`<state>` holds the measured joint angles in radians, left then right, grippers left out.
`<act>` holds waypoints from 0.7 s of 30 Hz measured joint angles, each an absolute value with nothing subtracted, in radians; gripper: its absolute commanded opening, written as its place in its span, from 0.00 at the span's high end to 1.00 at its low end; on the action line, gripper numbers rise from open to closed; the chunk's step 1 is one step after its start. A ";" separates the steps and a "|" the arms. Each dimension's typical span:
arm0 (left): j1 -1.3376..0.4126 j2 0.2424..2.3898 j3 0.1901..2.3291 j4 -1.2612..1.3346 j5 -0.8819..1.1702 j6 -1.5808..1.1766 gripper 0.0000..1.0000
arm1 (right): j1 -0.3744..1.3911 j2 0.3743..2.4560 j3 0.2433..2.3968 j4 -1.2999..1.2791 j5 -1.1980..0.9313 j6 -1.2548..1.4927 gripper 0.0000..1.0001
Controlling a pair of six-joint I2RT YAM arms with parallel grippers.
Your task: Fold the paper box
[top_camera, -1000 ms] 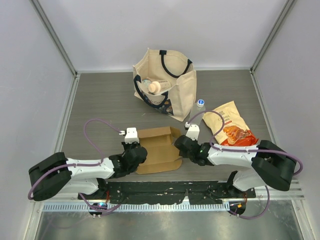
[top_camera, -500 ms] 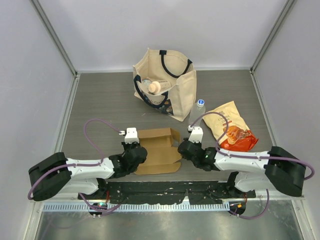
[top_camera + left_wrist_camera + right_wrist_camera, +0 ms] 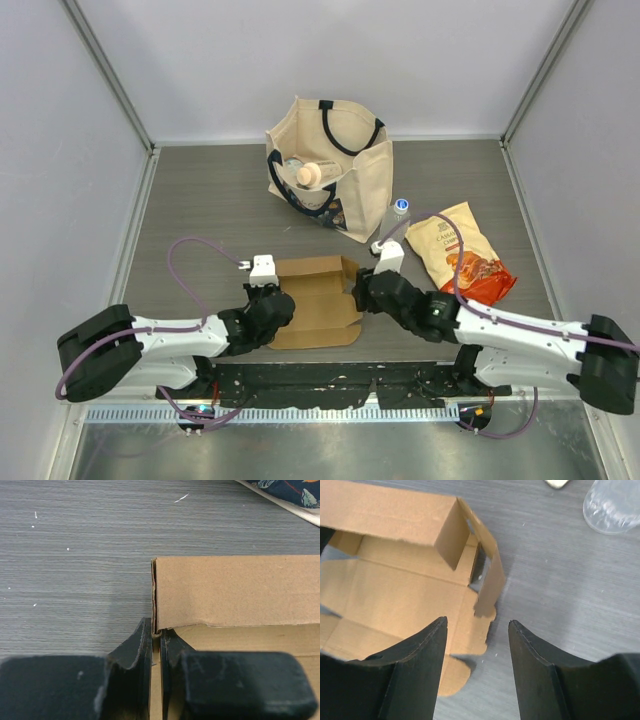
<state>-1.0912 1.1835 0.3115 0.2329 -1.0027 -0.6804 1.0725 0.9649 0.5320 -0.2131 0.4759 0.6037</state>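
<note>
The paper box (image 3: 318,298) is plain brown cardboard, partly folded, lying near the table's front edge between the arms. Its far wall stands upright; the near flaps lie flat. My left gripper (image 3: 280,300) is shut on the box's left wall, which the left wrist view shows pinched between the jaws (image 3: 156,632). My right gripper (image 3: 358,293) is open at the box's right side. In the right wrist view its jaws (image 3: 477,622) straddle the raised, notched right flap (image 3: 489,582) without touching it.
A cream canvas tote bag (image 3: 330,165) with items inside stands at the back centre. A clear bottle (image 3: 396,220) stands to its right, also in the right wrist view (image 3: 615,505). An orange-and-cream snack pouch (image 3: 460,255) lies at the right.
My right arm has swung round, its elbow moving right and its gripper shifting slightly along the box's right side. The left gripper and the box have stayed put.
</note>
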 measured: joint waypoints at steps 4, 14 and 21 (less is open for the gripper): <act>-1.091 1.185 0.311 0.234 -1.003 -0.680 1.00 | 1.072 1.163 0.657 -0.246 0.533 0.575 0.56; -1.091 1.203 0.314 0.234 -1.011 -0.682 1.00 | 1.091 1.337 0.766 -0.268 0.569 0.633 0.99; -1.091 1.209 0.315 0.233 -1.026 -0.681 1.00 | 1.090 1.385 0.789 -0.207 0.499 0.828 0.82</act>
<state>-1.0908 1.2091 0.3145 0.2325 -1.0264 -0.6811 1.0897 1.3846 0.7891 -0.2066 0.4988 0.8280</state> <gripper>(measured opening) 0.107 0.058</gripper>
